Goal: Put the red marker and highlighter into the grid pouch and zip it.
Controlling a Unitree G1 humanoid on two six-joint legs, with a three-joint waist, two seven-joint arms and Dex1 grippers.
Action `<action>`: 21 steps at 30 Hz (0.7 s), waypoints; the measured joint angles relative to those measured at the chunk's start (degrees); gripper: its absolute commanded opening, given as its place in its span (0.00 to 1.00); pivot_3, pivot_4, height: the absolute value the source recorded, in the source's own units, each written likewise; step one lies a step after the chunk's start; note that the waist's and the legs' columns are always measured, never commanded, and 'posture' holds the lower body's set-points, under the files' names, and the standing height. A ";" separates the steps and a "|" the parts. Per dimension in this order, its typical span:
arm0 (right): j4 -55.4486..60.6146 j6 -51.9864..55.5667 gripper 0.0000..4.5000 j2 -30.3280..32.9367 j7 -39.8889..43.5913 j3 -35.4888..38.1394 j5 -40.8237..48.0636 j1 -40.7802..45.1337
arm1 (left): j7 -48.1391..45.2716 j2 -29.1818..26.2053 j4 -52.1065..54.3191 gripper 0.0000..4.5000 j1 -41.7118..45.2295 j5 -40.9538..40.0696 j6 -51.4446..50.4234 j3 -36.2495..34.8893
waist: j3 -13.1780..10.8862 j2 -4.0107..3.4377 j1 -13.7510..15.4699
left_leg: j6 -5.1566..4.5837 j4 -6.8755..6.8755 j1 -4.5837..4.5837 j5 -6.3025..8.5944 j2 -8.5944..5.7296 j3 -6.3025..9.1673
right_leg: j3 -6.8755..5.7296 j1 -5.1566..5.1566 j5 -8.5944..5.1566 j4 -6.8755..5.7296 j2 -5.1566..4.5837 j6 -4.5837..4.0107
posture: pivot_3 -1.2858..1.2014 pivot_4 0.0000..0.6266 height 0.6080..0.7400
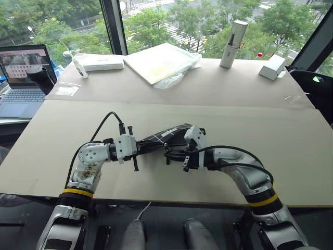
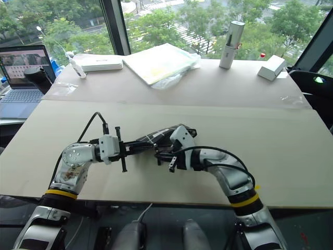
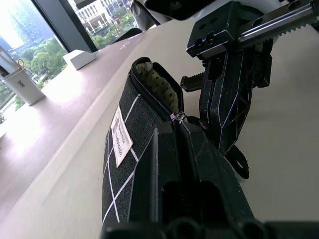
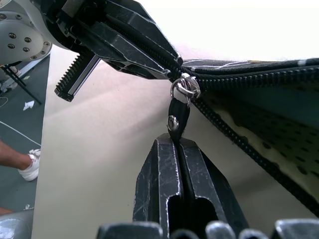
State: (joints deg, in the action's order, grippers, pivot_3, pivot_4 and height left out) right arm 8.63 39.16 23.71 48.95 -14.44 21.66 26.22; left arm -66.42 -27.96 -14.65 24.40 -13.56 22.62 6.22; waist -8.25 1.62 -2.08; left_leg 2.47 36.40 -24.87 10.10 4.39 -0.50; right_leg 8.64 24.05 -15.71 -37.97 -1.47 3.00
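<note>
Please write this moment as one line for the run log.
left gripper: jaws shut on grid pouch end | right gripper: jaws shut on zipper pull | zipper: still open

Across the middle of the frame we see a wide beige counter (image 1: 156, 112) with a seam running side to side. Along the top, tall windows (image 1: 171, 21) framed by dark posts (image 1: 113, 26) show green treetops in daylight. At upper left sits an open grey laptop (image 1: 23, 78).
</note>
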 measured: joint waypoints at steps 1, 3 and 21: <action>-0.02 0.00 0.01 0.74 -0.06 0.47 -0.01 0.00 | -0.07 0.00 0.00 0.00 0.00 0.02 0.00 0.13 | 0.00 0.00 0.05 | 0.00 0.00 0.00 0.00 0.00 0.00 | 0.00 0.00 0.00 0.00 0.00 0.00 | 0.52 0.24 1.00; -0.52 0.00 0.01 2.72 -0.29 2.13 -0.15 0.03 | -0.07 0.09 -0.05 0.00 0.00 0.03 0.00 0.31 | 0.00 0.01 0.11 | 0.00 0.00 -0.01 0.00 0.00 -0.01 | 0.00 0.00 0.00 0.01 0.00 0.00 | 0.52 0.24 1.00; -13.19 -5.82 0.01 9.56 -1.92 9.51 -2.87 0.41 | -0.03 0.16 -0.42 0.00 0.48 0.03 0.00 0.35 | -0.02 0.03 -0.27 | 0.00 -0.03 0.00 0.00 -0.01 0.02 | 0.01 -0.01 0.00 0.03 0.00 0.00 | 0.52 0.24 1.00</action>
State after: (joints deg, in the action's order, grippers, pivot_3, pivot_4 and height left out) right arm -4.56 33.34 33.27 47.02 -4.93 18.80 26.63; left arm -66.45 -27.80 -15.06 24.88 -13.53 22.62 6.57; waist -8.27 1.65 -2.34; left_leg 2.47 36.37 -24.88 10.10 4.38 -0.48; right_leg 8.65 24.03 -15.71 -37.94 -1.47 3.00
